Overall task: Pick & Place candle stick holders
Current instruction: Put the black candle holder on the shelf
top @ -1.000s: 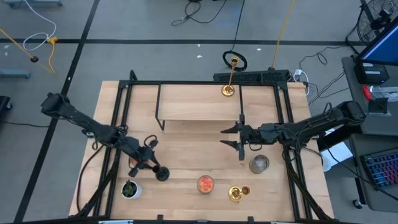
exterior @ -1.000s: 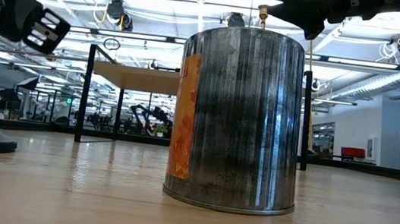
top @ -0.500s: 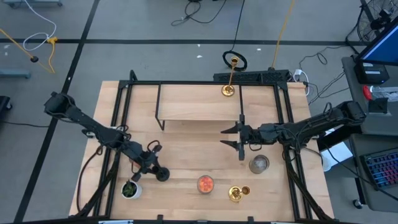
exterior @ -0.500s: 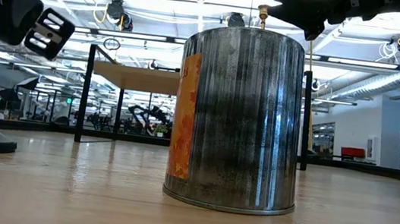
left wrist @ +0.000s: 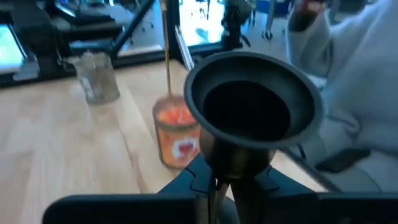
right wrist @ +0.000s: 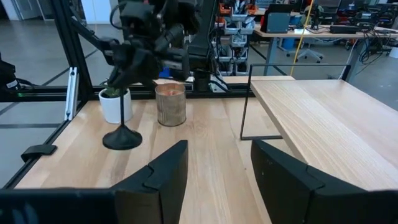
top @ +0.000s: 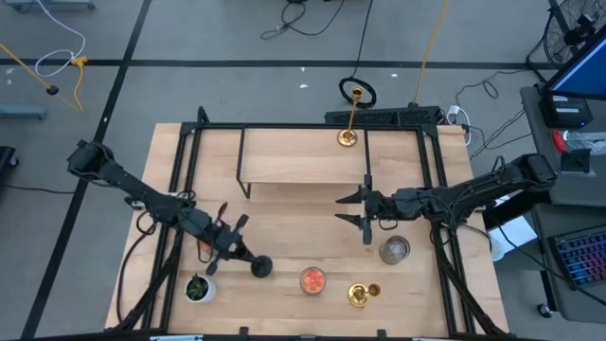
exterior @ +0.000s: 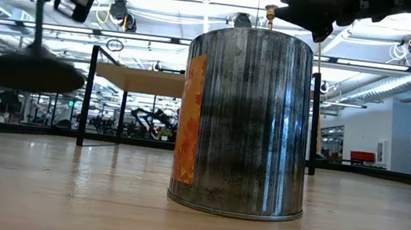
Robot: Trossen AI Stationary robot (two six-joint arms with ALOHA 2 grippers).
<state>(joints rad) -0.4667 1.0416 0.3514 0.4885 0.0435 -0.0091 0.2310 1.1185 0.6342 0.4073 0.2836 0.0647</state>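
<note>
Candlestick off the table, front left.
Left gripper [top: 227, 243] clamped on short black candlestick [top: 258, 267], base raised clear of table [top: 284, 204], beside plant pot [top: 197, 288]. Right gripper [top: 352, 208] hovers mid-table, fingers apart. One gold candlestick [top: 348, 118] upright at back edge.

Bare tabletop [top: 284, 232] between both arms; orange-labelled can [top: 313, 279], plant pot [top: 197, 288] and glass jar [top: 394, 250] along the near edge.
</note>
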